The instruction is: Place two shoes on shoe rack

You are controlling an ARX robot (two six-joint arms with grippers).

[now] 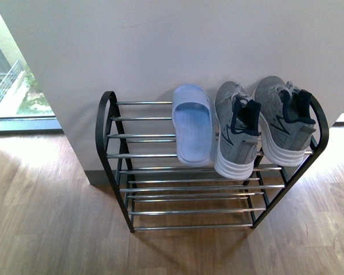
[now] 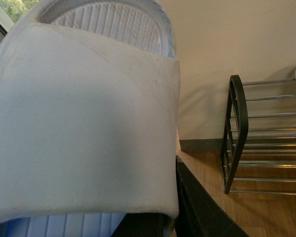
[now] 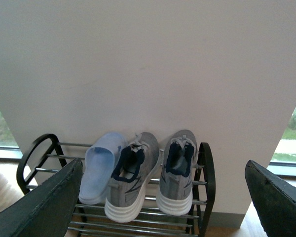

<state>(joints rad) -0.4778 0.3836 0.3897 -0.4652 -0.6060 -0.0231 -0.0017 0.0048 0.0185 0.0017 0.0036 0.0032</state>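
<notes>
Now the shoe rack [image 1: 189, 189] stands on the wooden floor [image 1: 40, 217] against a pale wall [image 1: 178, 40], and its top tier holds three shoes side by side. From the front view, a pale blue slide [image 1: 191, 124] lies nearest the middle, toe toward the wall, and the rods to its left are bare. Just beside it on the right are the two grey sneakers [image 1: 236, 132] – they touch each other, their white soles hang a little over the front rod, and the second one [image 1: 284, 119] sits close to the right black side frame. The lower tiers carry no shoes. In the left wrist view the second slide [image 2: 84, 118] fills most of the picture, its wide strap facing the camera and its ribbed footbed visible above; it is clearly carried by the left gripper, whose dark finger [image 2: 202, 207] shows at the edge, so the pincer is clamped on this slide – well apart from the rack, which appears to the side. In the right wrist view the right gripper [image 3: 163, 197] has its two dark fingers far from each other, holding nothing, with the rack between them in the background.
</notes>
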